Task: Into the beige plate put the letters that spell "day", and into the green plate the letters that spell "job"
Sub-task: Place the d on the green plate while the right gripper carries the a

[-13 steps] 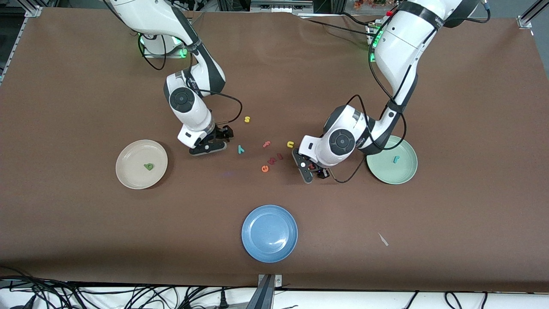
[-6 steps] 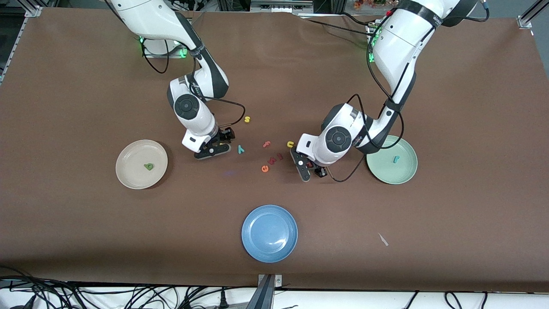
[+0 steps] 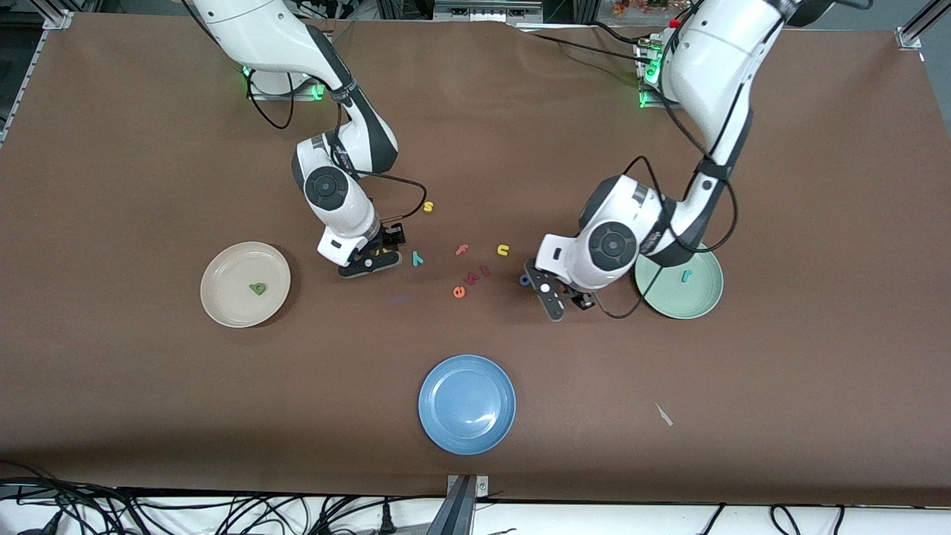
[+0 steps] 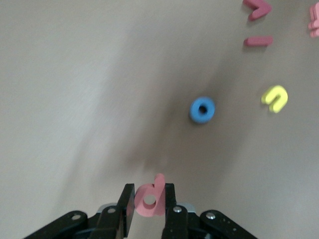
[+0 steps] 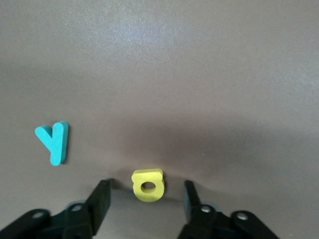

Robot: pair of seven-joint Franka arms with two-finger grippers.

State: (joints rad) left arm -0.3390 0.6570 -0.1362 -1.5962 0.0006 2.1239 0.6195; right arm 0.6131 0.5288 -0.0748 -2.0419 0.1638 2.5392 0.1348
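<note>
My left gripper [image 4: 148, 187] is shut on the salmon-red "b" [image 4: 155, 203] and holds it just above the table. It hangs [image 3: 551, 296] between the blue "o" [image 3: 524, 280] [image 4: 202, 109] and the green plate [image 3: 692, 303], where the teal "j" [image 3: 686, 276] lies. My right gripper [image 5: 146, 183] [image 3: 369, 261] is low and open. The yellow "a" [image 5: 148, 197] lies between its fingers with a gap on each side. The teal "y" [image 3: 417, 258] [image 5: 54, 141] lies beside it. The dark green "d" [image 3: 258, 288] rests in the beige plate [image 3: 226, 305].
A blue plate [image 3: 466, 403] sits nearest the front camera. Loose letters lie mid-table: yellow "s" [image 3: 428, 207], yellow "u" [image 3: 503, 250], red "f" [image 3: 462, 250], red "k" [image 3: 469, 279], orange "e" [image 3: 459, 292]. A white scrap [image 3: 663, 414] lies toward the left arm's end.
My left gripper has closed on the "b" and moved toward the green plate, uncovering the blue "o". My right gripper has narrowed around the "a".
</note>
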